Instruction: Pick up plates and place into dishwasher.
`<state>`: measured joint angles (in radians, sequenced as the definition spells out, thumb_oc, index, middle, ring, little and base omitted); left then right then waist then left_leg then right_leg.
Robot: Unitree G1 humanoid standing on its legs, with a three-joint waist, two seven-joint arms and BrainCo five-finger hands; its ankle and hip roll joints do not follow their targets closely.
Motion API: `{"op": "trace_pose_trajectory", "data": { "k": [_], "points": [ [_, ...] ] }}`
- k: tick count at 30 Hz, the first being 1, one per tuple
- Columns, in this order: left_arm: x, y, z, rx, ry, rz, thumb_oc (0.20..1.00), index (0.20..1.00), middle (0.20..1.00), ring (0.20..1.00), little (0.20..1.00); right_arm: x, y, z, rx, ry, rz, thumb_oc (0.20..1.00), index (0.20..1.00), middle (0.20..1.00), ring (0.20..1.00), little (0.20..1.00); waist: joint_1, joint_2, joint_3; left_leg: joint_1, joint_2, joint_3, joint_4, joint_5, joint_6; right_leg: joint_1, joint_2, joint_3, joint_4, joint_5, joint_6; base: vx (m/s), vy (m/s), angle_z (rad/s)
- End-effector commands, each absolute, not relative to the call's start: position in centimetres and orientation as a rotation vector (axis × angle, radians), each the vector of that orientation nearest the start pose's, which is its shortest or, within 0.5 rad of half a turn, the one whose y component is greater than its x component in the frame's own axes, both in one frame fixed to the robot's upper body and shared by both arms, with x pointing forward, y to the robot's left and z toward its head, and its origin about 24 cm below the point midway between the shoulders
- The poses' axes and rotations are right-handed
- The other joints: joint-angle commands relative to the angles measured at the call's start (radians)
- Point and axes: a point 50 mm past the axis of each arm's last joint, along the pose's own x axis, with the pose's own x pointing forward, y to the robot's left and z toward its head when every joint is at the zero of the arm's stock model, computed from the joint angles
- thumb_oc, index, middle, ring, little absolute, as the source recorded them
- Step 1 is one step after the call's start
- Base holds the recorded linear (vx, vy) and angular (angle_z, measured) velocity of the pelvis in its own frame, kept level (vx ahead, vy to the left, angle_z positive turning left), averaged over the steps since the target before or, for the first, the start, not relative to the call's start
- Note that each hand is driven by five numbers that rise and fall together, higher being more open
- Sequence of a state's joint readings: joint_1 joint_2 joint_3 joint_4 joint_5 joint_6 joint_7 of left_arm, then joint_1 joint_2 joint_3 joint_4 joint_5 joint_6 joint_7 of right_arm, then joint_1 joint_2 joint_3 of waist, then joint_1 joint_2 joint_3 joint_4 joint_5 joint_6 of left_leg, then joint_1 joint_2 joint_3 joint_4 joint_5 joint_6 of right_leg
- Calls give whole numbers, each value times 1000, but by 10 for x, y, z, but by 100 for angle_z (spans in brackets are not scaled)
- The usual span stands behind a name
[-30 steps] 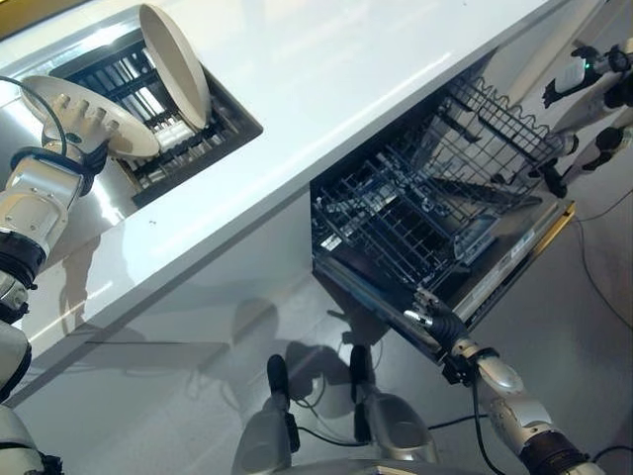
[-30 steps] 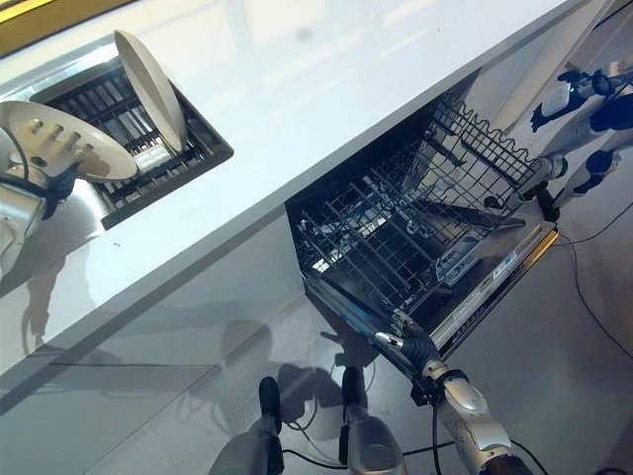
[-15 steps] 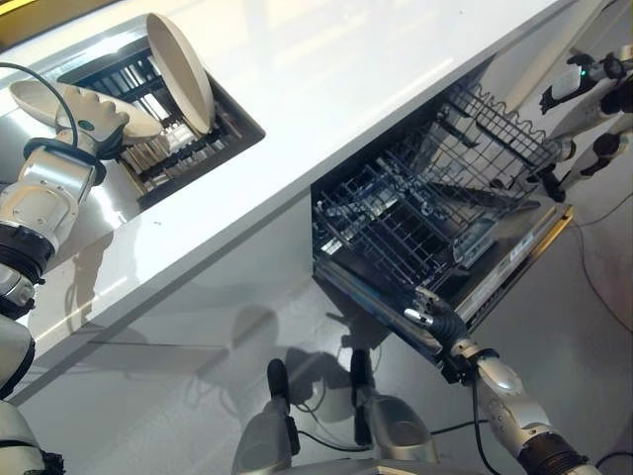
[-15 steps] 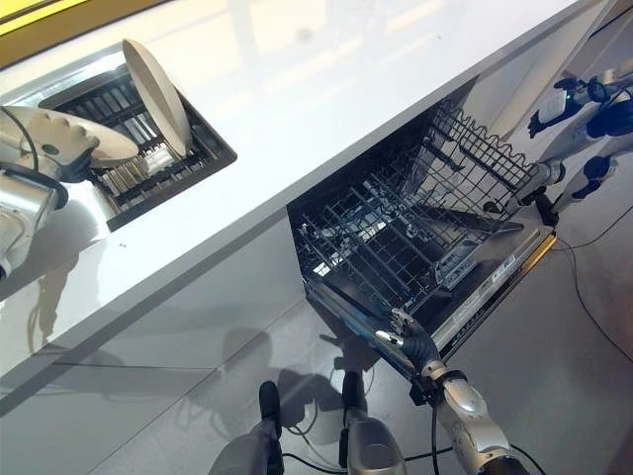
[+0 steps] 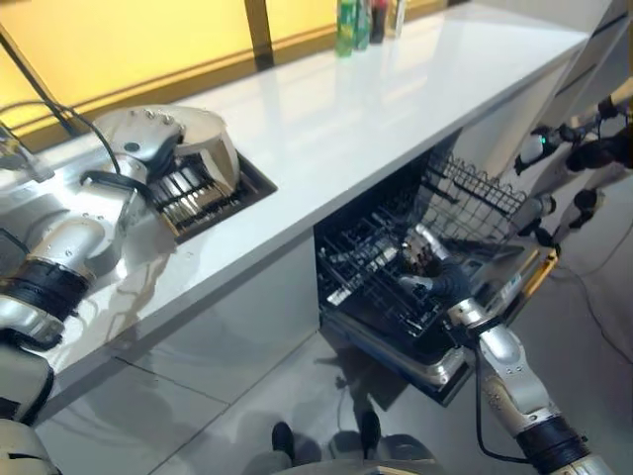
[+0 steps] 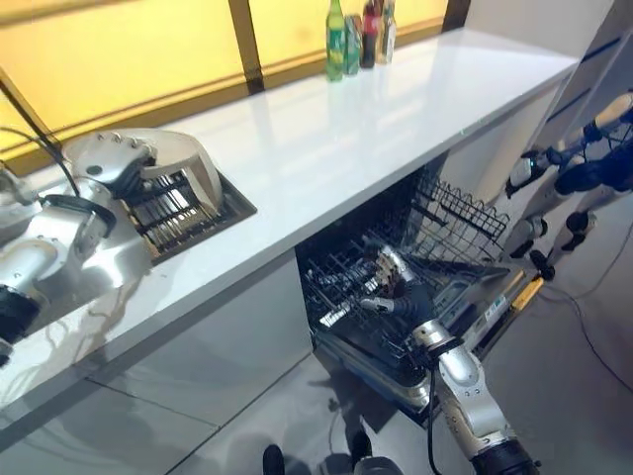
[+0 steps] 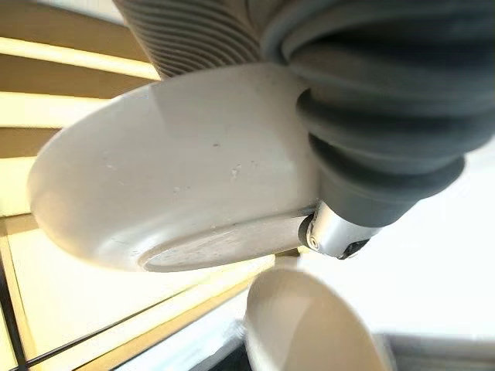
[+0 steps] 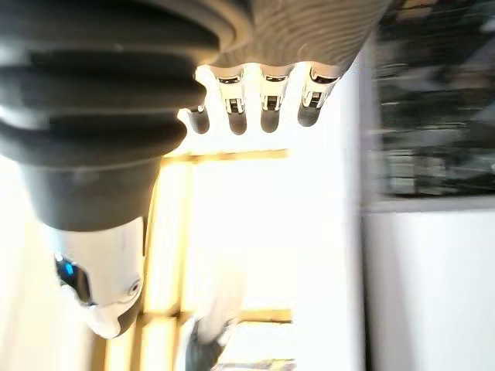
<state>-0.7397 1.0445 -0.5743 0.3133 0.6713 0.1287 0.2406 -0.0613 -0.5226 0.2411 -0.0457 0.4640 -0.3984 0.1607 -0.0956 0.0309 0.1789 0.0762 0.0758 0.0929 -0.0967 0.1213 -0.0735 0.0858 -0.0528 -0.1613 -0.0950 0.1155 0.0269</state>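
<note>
**Plate in left hand above sink rack; right hand idle over open dishwasher**

The left hand (image 5: 148,148) holds a pale plate (image 7: 178,178) with fingers curled over its rim and thumb pinching beneath, as the left wrist view shows. The plate is raised above the dark drying rack (image 5: 198,193) set into the sink recess at the robot's left end of the white countertop (image 5: 356,109). The grip on the rim appears chosen to lift the plate clear of the rack slots. A second plate (image 7: 309,325) stands nearby, seemingly still in the rack; its exact seating cannot be told.

The right hand (image 6: 391,282) hangs over the lower dishwasher rack (image 5: 381,272), which is pulled out above the lowered dishwasher door (image 5: 495,287). Its fingers are relaxed and loosely extended, holding nothing; the right wrist view confirms a row of straight fingers with an empty gap.

The plate is well apart from the dishwasher; in my judgement a transfer along the counter front is required, possibly a handover.

Obstructions: the counter edge overhangs the rack, and an upper wire basket (image 5: 475,193) stands tilted behind the lower one, narrowing the approach. Bottles (image 6: 358,35) stand at the far end of the counter, clear of the path. Another machine's arms (image 5: 584,148) stand beside the door.
</note>
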Motion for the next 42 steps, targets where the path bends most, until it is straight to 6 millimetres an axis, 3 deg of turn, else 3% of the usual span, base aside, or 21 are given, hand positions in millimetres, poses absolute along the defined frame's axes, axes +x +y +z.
{"op": "trace_pose_trajectory", "data": {
  "k": [1, 8, 14, 23, 33, 34, 35, 42],
  "points": [
    [337, 244, 253, 1695, -588, 319, 200, 200, 200, 200, 200, 251, -176, 169, -227, -751, 374, 1000, 1000, 1000, 1000, 1000, 37, 14, -23, 36, -44, -5, 14, -167, 20, 9, -63, 4, 18, -110, 111, 9, -59, 3],
    [319, 180, 264, 1323, -857, 43, 200, 200, 200, 200, 200, 261, -169, 249, -711, -1158, 139, 1000, 1000, 1000, 1000, 1000, 84, -12, -49, 49, -49, -38, 26, -175, 24, 36, -61, -12, 21, -117, 100, -21, -74, 8],
    [308, 139, 263, 1088, -935, -243, 200, 200, 200, 200, 200, 282, -156, 279, -1045, -1211, 117, 1000, 1000, 1000, 1000, 1000, 112, -33, -76, 68, -49, -56, 27, -190, 21, 64, -55, -21, 16, -133, 98, 1, -62, 3],
    [308, 111, 263, 982, -917, -507, 200, 200, 200, 200, 200, 312, -149, 289, -1191, -1127, 190, 1000, 1000, 1000, 1000, 1000, 131, -45, -101, 71, -50, -65, 27, -187, 22, 74, -53, -31, 13, -132, 94, 4, -15, 3],
    [300, 97, 271, 954, -984, -621, 200, 200, 200, 200, 200, 340, -147, 273, -1286, -836, 342, 1000, 1000, 1000, 1000, 1000, 147, -55, -115, 68, -52, -67, 22, -180, 25, 75, -56, -38, 8, -127, 90, 10, -1, 5],
    [298, 96, 273, 945, -993, -627, 200, 200, 200, 200, 200, 343, -148, 271, -1272, -806, 355, 460, 460, 460, 460, 460, 148, -55, -116, 68, -52, -67, 21, -179, 25, 75, -57, -39, 8, -127, 90, 0, 0, 0],
    [297, 96, 274, 935, -1005, -635, 200, 200, 200, 200, 200, 345, -149, 269, -1252, -773, 373, 200, 200, 200, 200, 200, 151, -55, -117, 68, -52, -68, 20, -178, 26, 75, -57, -40, 8, -127, 89, 0, 0, 0],
    [292, 94, 277, 921, -1051, -629, 200, 200, 200, 200, 200, 356, -156, 261, -1123, -673, 383, 200, 200, 200, 200, 200, 158, -52, -116, 71, -51, -71, 18, -178, 24, 80, -57, -40, 8, -129, 84, 0, 0, 0]
  ]
}}
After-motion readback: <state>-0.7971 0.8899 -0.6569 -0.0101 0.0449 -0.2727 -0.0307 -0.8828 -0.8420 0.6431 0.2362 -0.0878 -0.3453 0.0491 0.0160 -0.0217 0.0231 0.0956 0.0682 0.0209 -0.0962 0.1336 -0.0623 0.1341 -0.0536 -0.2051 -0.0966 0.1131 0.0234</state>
